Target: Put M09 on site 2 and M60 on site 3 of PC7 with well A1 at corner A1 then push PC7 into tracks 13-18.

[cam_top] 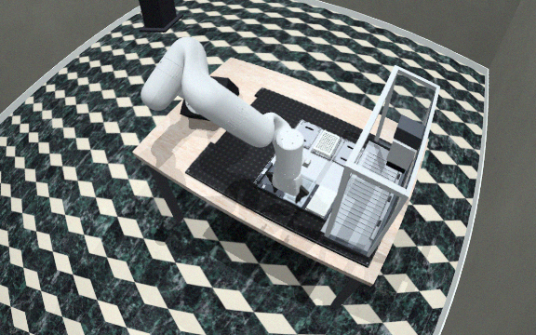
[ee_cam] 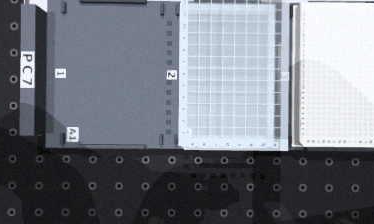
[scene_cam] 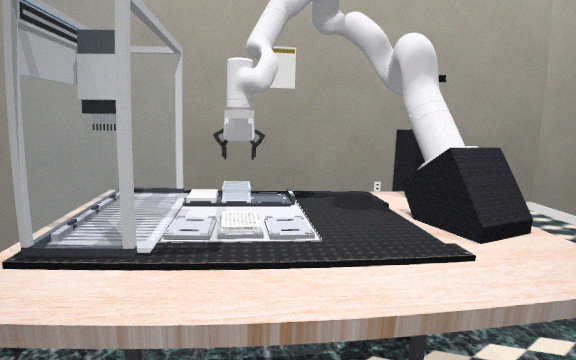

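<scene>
In the wrist view the dark carrier PC7 [ee_cam: 27,70] lies lengthwise. Site 1 [ee_cam: 110,75] next to the handle is bare. The deep-well block M09 [ee_cam: 233,75] sits on site 2, and the fine-welled plate M60 [ee_cam: 343,75] sits on site 3. An A1 mark shows at a corner of site 1. In the exterior view my gripper [scene_cam: 238,148] is open and empty, well above M09 [scene_cam: 236,190] and M60 [scene_cam: 202,195] on the carrier. M06 [scene_cam: 239,220] sits in the middle nest. My fingers are hidden in the wrist view.
Nest S1 [scene_cam: 290,226] and nest S3 [scene_cam: 190,226] on either side of M06 are empty. The instrument's white frame [cam_top: 380,163] stands over the loading rails [scene_cam: 113,220], left of the apron in the exterior view. The black perforated board [ee_cam: 188,190] lies along the carrier's side.
</scene>
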Action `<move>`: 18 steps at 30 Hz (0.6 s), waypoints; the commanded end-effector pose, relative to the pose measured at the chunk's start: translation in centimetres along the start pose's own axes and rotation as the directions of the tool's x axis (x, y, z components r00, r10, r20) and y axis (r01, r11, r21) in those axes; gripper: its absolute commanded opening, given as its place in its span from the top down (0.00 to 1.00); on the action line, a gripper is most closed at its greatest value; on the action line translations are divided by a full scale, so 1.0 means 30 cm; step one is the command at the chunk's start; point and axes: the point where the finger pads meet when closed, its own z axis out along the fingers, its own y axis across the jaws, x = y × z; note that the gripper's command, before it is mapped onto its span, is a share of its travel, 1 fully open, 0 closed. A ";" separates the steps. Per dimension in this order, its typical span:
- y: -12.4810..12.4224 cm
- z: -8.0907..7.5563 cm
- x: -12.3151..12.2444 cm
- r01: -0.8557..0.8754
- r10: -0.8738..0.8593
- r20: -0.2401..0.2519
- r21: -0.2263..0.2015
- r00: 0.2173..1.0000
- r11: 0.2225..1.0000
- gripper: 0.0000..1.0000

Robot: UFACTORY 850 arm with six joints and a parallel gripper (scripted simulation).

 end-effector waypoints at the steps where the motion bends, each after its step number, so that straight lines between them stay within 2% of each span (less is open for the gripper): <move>1: 0.003 -0.002 -0.002 -0.001 0.001 0.000 -0.002 1.000 1.000 0.00; 5: 0.003 -0.002 -0.002 -0.001 0.001 0.000 -0.002 1.000 1.000 0.00; 18: 0.003 0.059 -0.002 -0.001 0.001 0.000 -0.002 1.000 1.000 0.00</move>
